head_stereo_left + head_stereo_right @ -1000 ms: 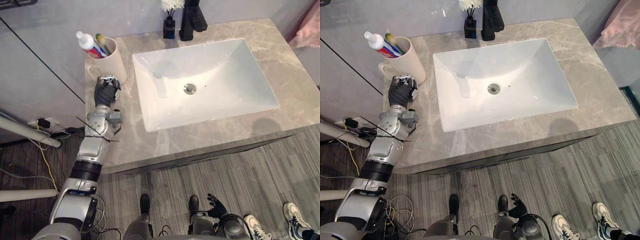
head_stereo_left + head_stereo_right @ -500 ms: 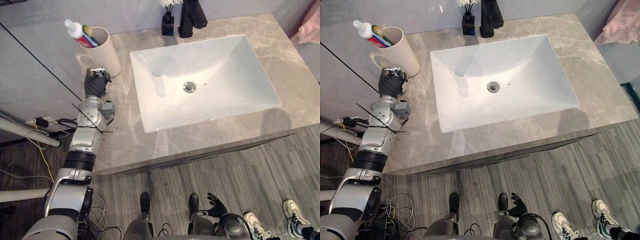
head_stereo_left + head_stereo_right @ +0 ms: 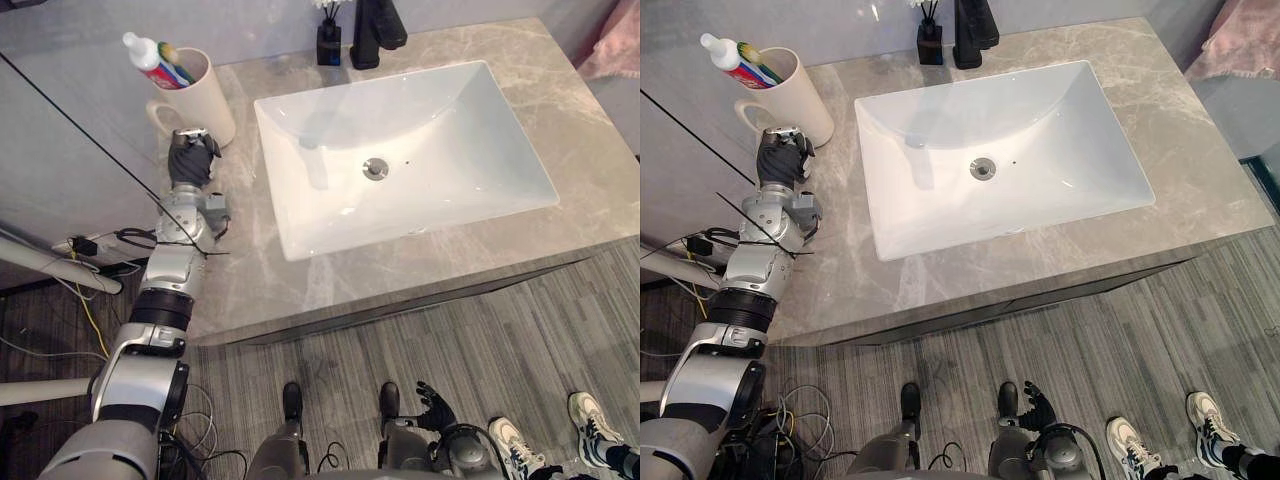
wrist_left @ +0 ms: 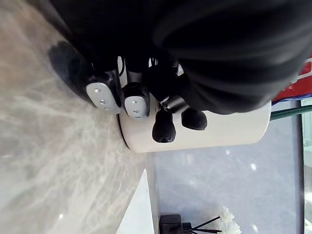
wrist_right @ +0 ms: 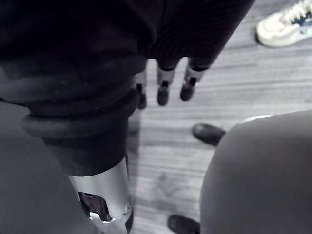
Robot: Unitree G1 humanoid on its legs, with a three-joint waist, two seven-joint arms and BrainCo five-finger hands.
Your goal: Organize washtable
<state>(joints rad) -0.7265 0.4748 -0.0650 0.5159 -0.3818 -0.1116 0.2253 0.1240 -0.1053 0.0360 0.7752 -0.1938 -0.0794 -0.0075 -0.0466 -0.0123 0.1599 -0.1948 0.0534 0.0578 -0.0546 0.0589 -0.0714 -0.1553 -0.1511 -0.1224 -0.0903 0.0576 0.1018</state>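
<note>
One mug (image 3: pixel 207 100), toothpaste (image 3: pixel 148 55) inside, at counter (image 3: pixel 235 275) back-left corner. Left hand (image 3: pixel 190 157) clenched, empty, just beside mug. Right hand (image 5: pixel 163 88) slack, low. Likely mug-placing step; next: back off without tipping mug.

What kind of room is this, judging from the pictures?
Probably a bathroom: a white sink set in a stone counter, a black tap, and a cup holding toothpaste.

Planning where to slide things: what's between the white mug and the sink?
Only a bare strip of marble countertop separates the mug from the sink, in the left eye view.
</note>
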